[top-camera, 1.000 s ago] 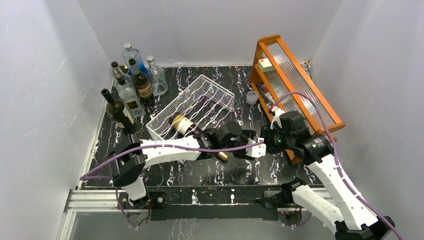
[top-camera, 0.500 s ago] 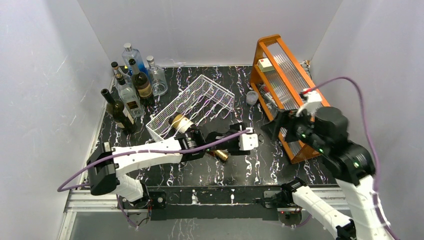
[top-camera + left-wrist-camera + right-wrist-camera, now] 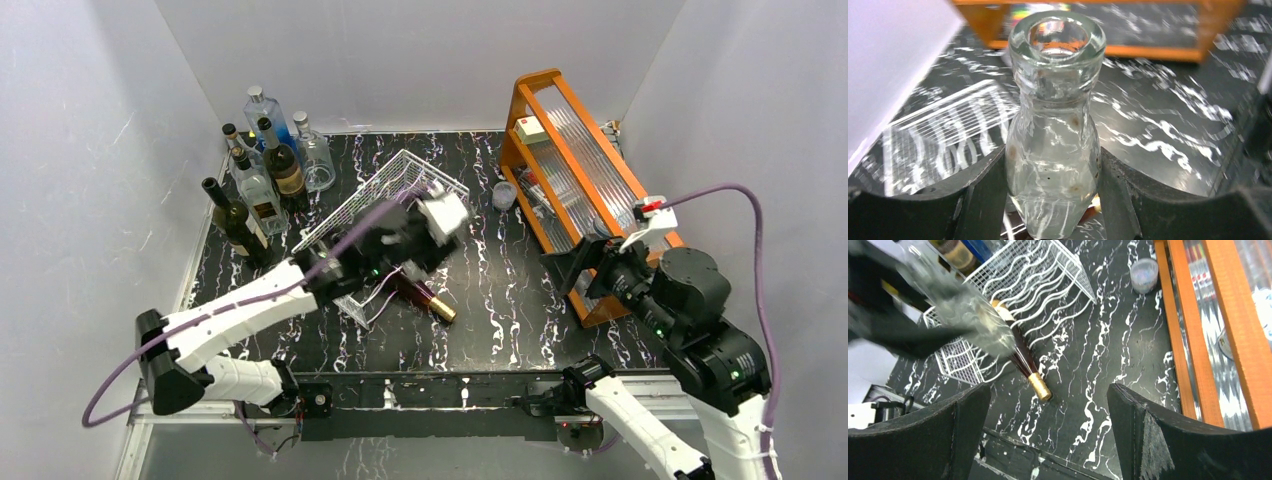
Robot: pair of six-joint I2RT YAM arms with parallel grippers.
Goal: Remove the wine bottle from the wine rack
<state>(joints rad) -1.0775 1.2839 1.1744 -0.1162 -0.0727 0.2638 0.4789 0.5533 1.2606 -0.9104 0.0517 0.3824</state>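
Left gripper [image 3: 1050, 172] is clamping the clear glass bottle [image 3: 1055, 100] at its body above the wine rack [image 3: 400, 170]; probably slick, rigid, breakable.

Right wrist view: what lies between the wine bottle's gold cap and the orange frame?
Nothing: only bare black marbled tabletop separates the wine bottle from the orange frame. The right wrist view shows it.
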